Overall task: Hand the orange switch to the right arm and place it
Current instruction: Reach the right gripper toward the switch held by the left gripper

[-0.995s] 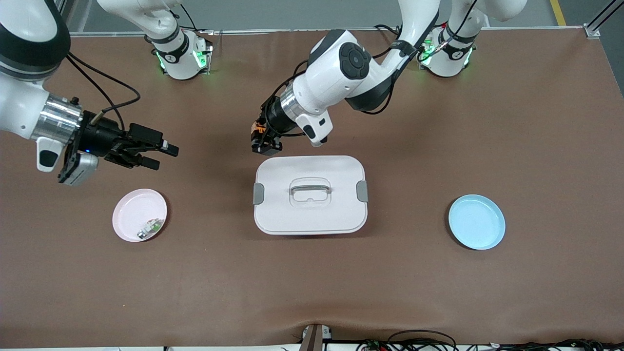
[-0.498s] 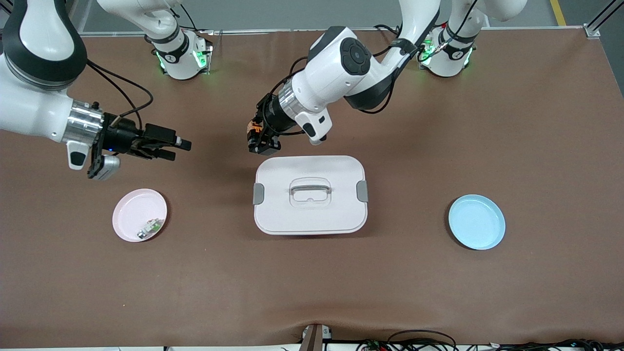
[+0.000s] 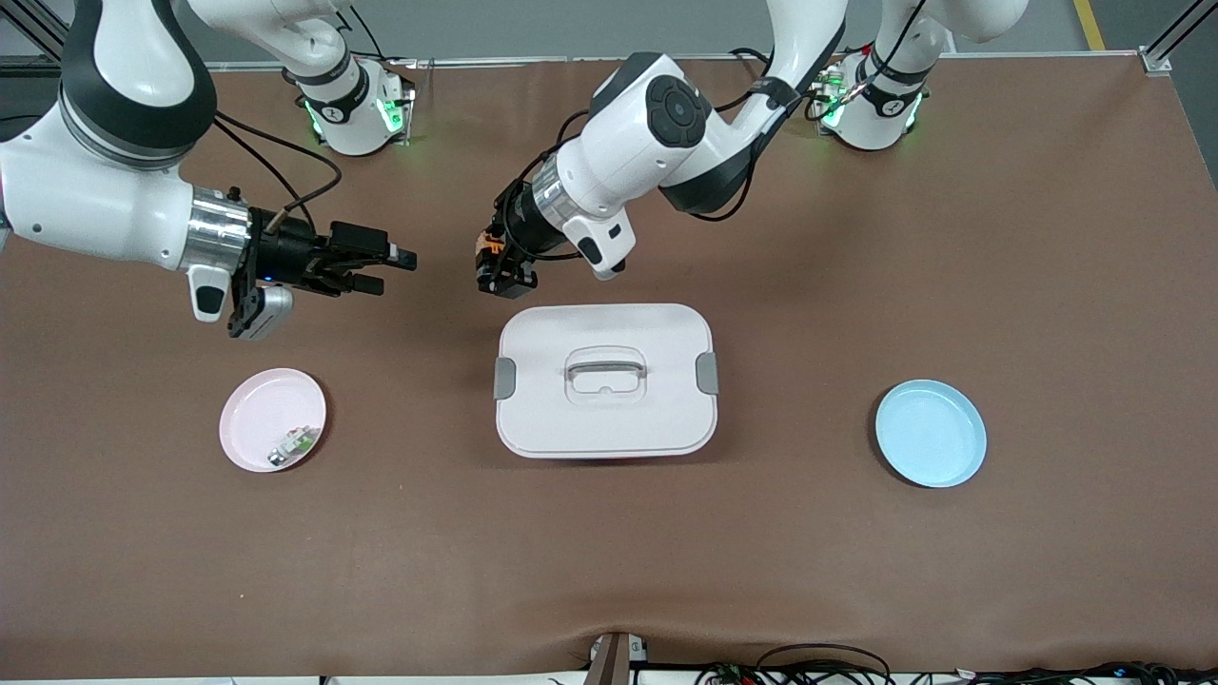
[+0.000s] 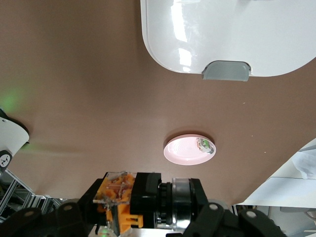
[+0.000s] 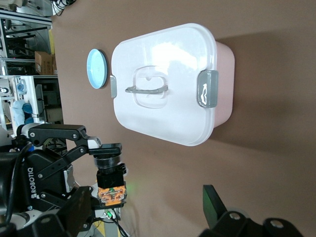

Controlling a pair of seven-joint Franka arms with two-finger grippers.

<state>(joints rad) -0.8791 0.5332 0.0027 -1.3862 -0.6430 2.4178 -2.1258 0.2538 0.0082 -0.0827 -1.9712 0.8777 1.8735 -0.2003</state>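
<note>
The orange switch (image 3: 489, 249), a black cylinder with an orange and clear block, is held in my left gripper (image 3: 497, 271), which is shut on it above the table beside the white box's edge nearest the bases. The left wrist view shows the switch (image 4: 143, 200) clamped between the jaws. My right gripper (image 3: 390, 270) is open and empty, level with the switch and pointing at it across a short gap. In the right wrist view the switch (image 5: 110, 180) hangs in the other gripper, and my right gripper (image 5: 145, 210) stands open with both fingers (image 5: 212, 206) showing.
A white lidded box (image 3: 533, 428) with a handle and grey latches sits mid-table. A pink plate (image 3: 252, 409) holding a small green-white-silver part (image 3: 293, 443) lies toward the right arm's end. A blue plate (image 3: 931, 433) lies toward the left arm's end.
My right gripper has moved in from the right arm's end toward the switch. My left gripper, still holding the switch, has shifted slightly toward it.
</note>
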